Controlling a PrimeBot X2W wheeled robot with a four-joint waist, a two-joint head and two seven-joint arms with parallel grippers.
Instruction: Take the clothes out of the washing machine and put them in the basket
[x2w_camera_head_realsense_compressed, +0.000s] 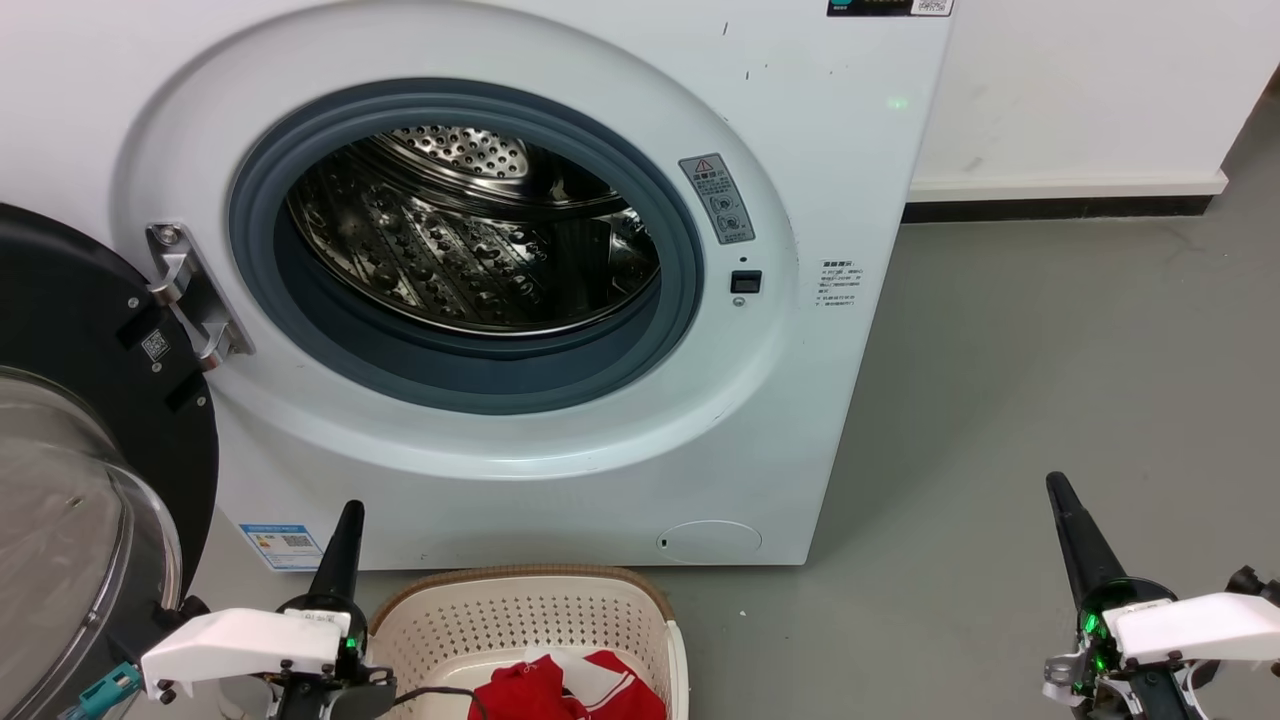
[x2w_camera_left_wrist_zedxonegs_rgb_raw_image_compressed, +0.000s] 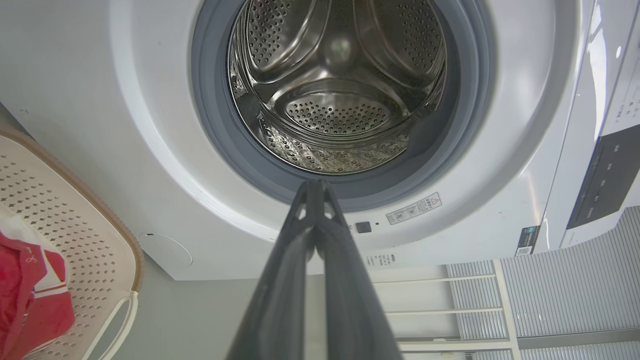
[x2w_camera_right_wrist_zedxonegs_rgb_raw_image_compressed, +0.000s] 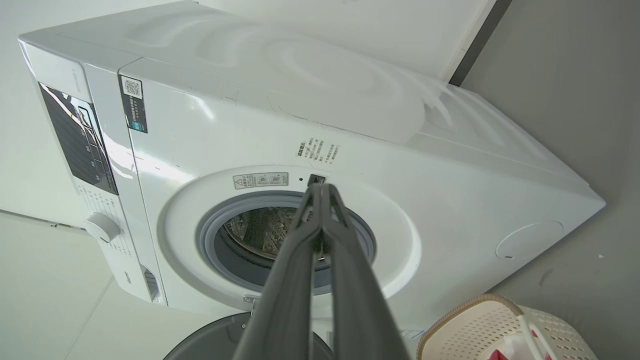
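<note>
The clothes (x2w_camera_head_realsense_compressed: 530, 695) lie in the basket (x2w_camera_head_realsense_compressed: 520, 578), on the floor just before the washing machine (x2w_camera_head_realsense_compressed: 820, 400). The drum (x2w_camera_head_realsense_compressed: 470, 250) shows no cloth, so the task appears complete. Left gripper (x2w_camera_head_realsense_compressed: 349, 515) and right gripper (x2w_camera_head_realsense_compressed: 1058, 488) have fingers pressed together, holding nothing. The open door (x2w_camera_head_realsense_compressed: 60, 300) stands beside the left gripper. Nothing obstructs the opening.

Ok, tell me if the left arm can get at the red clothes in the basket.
Probably yes: the left gripper sits just beside the open-topped basket, and nothing covers the red clothes. It is shut, though, so it would need to open first.
</note>
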